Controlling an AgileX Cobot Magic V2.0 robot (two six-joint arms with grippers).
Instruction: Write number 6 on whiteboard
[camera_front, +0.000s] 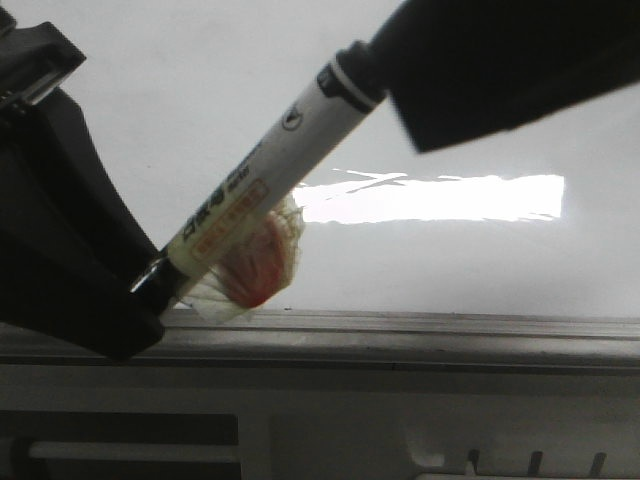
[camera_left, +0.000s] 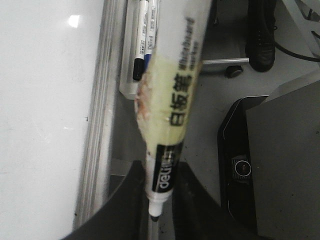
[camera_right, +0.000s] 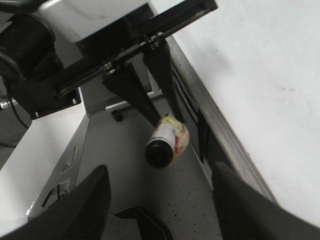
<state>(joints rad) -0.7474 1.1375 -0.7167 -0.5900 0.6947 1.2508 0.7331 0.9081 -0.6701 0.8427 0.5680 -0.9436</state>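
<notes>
Up close, the left pincer (camera_front: 150, 285) pinches the tip end of a cream-and-black marker (camera_front: 262, 180), which slants up and to the right across the front view; the dark body at upper right hides the marker's far end. Yellowed tape with a reddish stain (camera_front: 262, 262) wraps its middle. The right pincer (camera_right: 160, 200) stands spread, empty, its dark fingers (camera_right: 87, 205) blurred and cut off by the frame, facing the marker's butt end. Behind the marker lies the whiteboard (camera_front: 200, 80), glossy with a bright glare patch (camera_front: 430, 197), its grey rail (camera_front: 400, 325) just beyond the left pincer. No written stroke is discernible on the visible board.
</notes>
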